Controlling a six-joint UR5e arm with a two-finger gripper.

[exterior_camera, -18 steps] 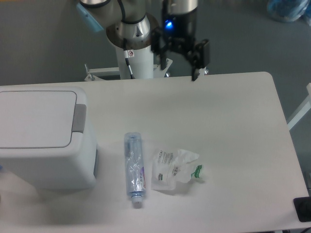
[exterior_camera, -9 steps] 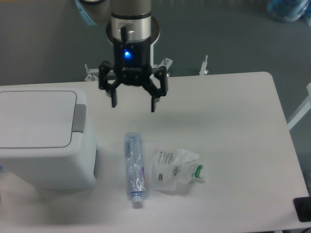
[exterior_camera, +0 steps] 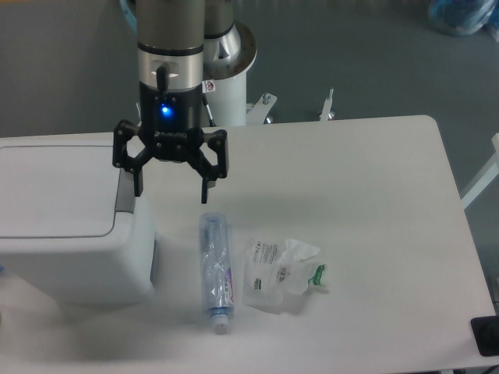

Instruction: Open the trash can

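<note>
Across most of the frame stretched the white table [exterior_camera: 374, 179], its far edge at 12 o'clock and its rounded far-right corner toward 2 o'clock. At 9 o'clock on it stood the trash can [exterior_camera: 74, 257], a boxy white plastic bin with rounded corners, cut off by the left border of the picture; its flat white lid [exterior_camera: 54, 191] lay level with the body, and the grey push tab [exterior_camera: 125, 196] on the lid's right edge showed for the most part beside one finger. From 12 o'clock the UR5e arm [exterior_camera: 171, 47] reached down into view, dark grey and silver, a blue light glowing on the wrist above the gripper [exterior_camera: 172, 183]. The two black fingers stood wide apart, clamped on nothing: the one on the 9 o'clock side hung over the right edge of the trash can at the push tab, though whether it touched the tab could not be told; the other hung over bare table just above the bottle's base. Behind the arm, at 12 o'clock, rose its white pedestal [exterior_camera: 230, 86] on the grey floor. Near 6 o'clock lay a crushed clear plastic bottle [exterior_camera: 214, 269] on its side, cap toward 6 o'clock, just right of the trash can but apart from it. Just beside the bottle, at about 5 o'clock, lay a crumpled clear wrapper [exterior_camera: 281, 273] with small print and a green mark
</note>
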